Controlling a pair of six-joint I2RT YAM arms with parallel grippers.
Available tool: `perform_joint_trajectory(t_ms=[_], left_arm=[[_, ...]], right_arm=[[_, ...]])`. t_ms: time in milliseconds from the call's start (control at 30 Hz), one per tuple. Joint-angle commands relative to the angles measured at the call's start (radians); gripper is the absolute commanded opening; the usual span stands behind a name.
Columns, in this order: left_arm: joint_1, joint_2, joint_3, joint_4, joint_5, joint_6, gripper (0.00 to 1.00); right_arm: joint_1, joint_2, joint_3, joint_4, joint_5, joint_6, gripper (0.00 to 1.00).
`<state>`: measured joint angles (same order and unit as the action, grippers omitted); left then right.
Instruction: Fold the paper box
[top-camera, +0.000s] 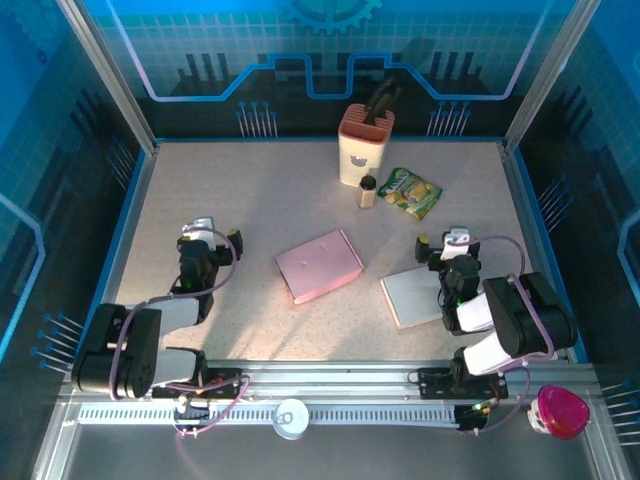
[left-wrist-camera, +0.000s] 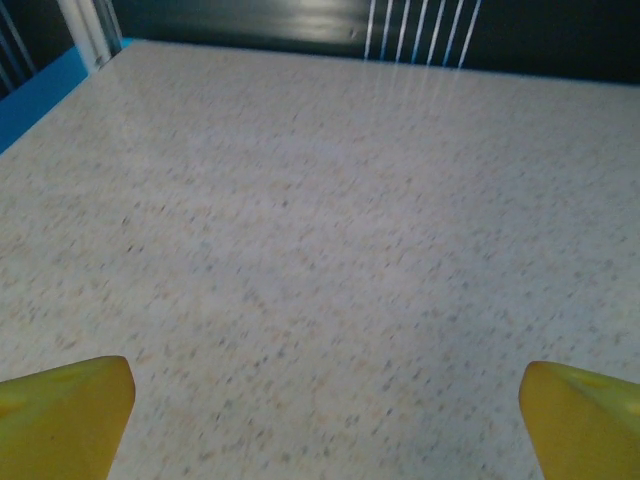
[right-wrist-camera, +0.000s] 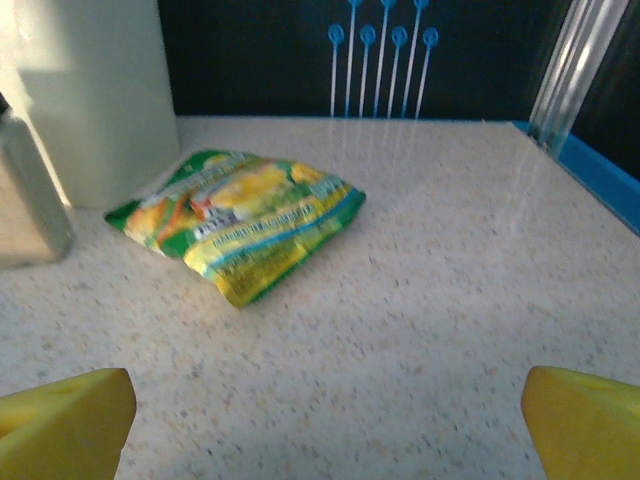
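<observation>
Trouble could start with the left gripper (left-wrist-camera: 325, 425), spread wide over the table (left-wrist-camera: 300, 200), shoving the flat box (top-camera: 318, 265) at its right instead of lifting a flap, while the right gripper (top-camera: 455, 243), equally spread with the box at its left, may snag the sheet (top-camera: 412, 296) just beside it.

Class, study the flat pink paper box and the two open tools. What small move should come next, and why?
Probably reach the left tool toward the flat pink paper box: it lies mid-table, untouched, while that tool and the right tool stand open, holding nothing.
</observation>
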<state>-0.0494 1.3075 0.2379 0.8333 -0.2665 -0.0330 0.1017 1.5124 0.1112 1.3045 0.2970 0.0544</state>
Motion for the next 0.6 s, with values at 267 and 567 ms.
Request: perform_joint_trajectory(t_ms=[267, 567], left_arm=[[0.017, 0.257, 0.021, 0.343, 0.039, 0.014, 0.99], [0.037, 0.247, 0.114, 0.148, 0.044, -0.012, 0.99]], right_arm=[[-0.002, 0.062, 0.084, 0.018, -0.033, -0.041, 1.0], [0.003, 0.035, 0.17, -0.178, 0.007, -0.034, 1.0]])
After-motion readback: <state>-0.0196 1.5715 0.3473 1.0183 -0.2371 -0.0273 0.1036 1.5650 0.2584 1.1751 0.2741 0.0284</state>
